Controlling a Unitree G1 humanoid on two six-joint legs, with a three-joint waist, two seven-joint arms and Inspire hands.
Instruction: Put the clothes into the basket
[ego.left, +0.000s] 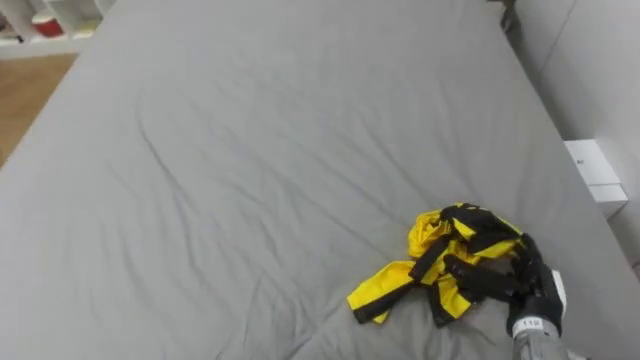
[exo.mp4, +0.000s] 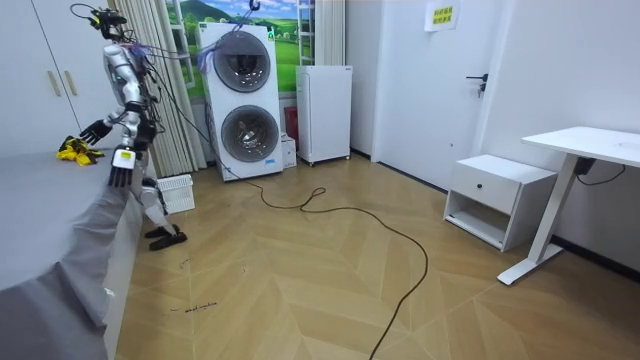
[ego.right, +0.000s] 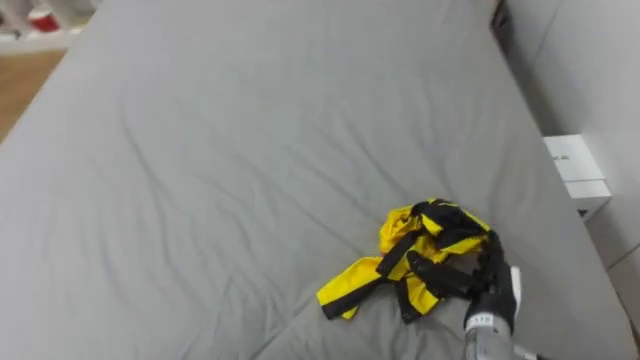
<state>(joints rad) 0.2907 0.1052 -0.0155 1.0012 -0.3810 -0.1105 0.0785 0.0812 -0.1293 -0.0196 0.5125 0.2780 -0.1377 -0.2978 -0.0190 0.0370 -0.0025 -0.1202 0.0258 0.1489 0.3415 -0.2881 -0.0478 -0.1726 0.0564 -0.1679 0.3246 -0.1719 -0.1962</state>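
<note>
Left eye view: the grey bed (ego.left: 250, 150) spreads as open sheet toward 12 and 9 o'clock. Its right edge runs beside a white wall at 3 o'clock, where a small white box (ego.left: 597, 172) sits. Wood floor (ego.left: 25, 95) shows past the bed's edge at 10 o'clock. The yellow-and-black garment (ego.left: 440, 262) lies crumpled at 5 o'clock, close to the bed's near edge. Its long axis runs from 2 to 8 o'clock, with a yellow tail pointing to 8. The right robot hand (ego.left: 530, 288) enters from 5 o'clock, palm down. Its dark fingers (ego.left: 470, 275) are spread toward 9 o'clock and rest on the cloth, not clenched round it.

Right eye view: the same layout, with the hand touching the garment's 4 o'clock side.

Room view: the robot stands at the bed's side at 10 o'clock, with its right arm out over the mattress. The left robot hand (exo.mp4: 120, 172) hangs beside the bed's edge, fingers straight and slack. A white basket (exo.mp4: 177, 193) stands on the floor at the robot's 4 o'clock, with wide clear floor toward 3 o'clock.
</note>
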